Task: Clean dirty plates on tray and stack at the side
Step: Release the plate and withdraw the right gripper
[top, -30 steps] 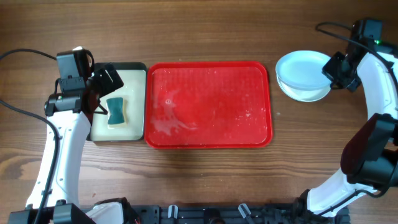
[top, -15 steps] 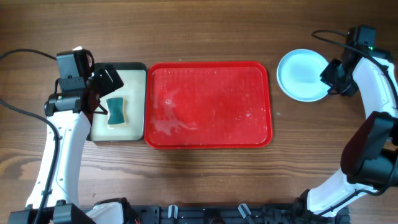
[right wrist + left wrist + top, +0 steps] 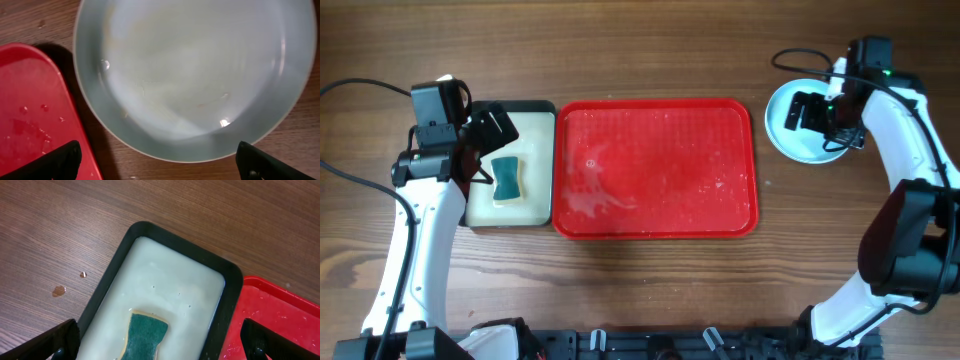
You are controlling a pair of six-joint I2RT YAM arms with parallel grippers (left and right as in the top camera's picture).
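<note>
Right gripper (image 3: 812, 110) has swung over the stacked plates (image 3: 782, 128), fingers wide apart, at the tray's (image 3: 655, 165) 2 o'clock.

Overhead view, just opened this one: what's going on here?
The red tray is bare of plates, with only wet streaks on it. The plates sit on the table to its right, only the top pale aqua one showing. The right gripper hovers over them, open and holding nothing. The left gripper hangs open over the small dark-rimmed tray of milky water, where the green sponge lies.
</note>
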